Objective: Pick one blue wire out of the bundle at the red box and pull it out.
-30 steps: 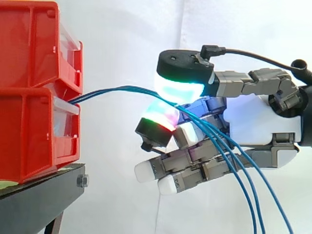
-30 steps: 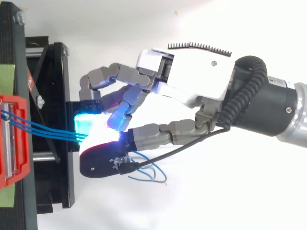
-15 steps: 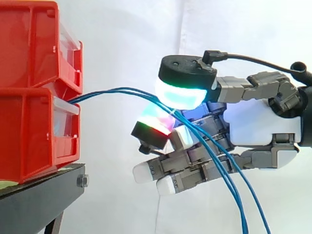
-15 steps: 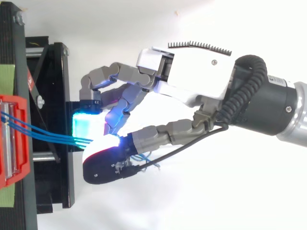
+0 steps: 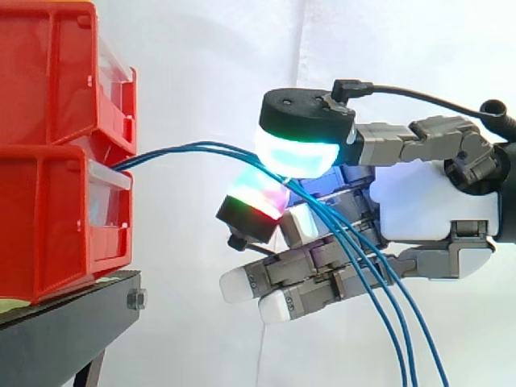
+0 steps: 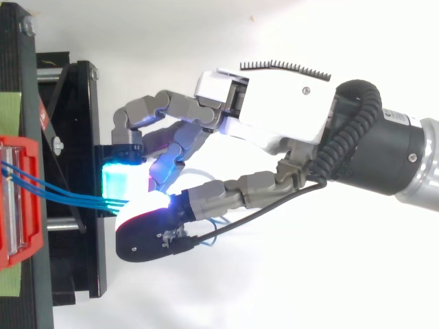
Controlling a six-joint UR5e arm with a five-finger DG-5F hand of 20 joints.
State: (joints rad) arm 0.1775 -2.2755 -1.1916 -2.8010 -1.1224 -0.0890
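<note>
Side view: blue wires (image 5: pixel 193 147) come out of the gap between the upper red box (image 5: pixel 48 72) and the lower red box (image 5: pixel 48 226), both on the black stand (image 5: pixel 72 322). From there they arch toward 3 o'clock.

- The hand (image 5: pixel 427 201) comes in from 3 o'clock, and the boxes lie at 9 o'clock from its fingers.
- Fingers are curled. The upper cyan pad (image 5: pixel 298 153) sits over the wires and the lower red-green pad (image 5: pixel 256 203) sits under them.
- The wires pass between these pads, against the underside of the upper one. It reads as a pinch on the bundle.
- I cannot tell whether 1 strand or all of them are caught.
- Past the pads, 3 strands drop slack toward 5 o'clock across the lower straight fingers.

Top view: the wires (image 6: pixel 68 194) run from the box face at 9 o'clock, spread a little apart there. They close together as they reach the glowing pads, heading between 3 and 4 o'clock. The palm (image 6: pixel 288 103) lies well off toward 3 o'clock.

Key relation: the long axis of the wires runs 9 to 3, in line with the hand's approach. The anchored end is at 9 and the loose tails are behind the fingers.

Judgement:
- A straight draw toward 3 o'clock would pull along the wires' length.
- If more than 1 strand is pinched, all of them would come out together.
- Separating 1 strand looks like the unsettled part.
</note>
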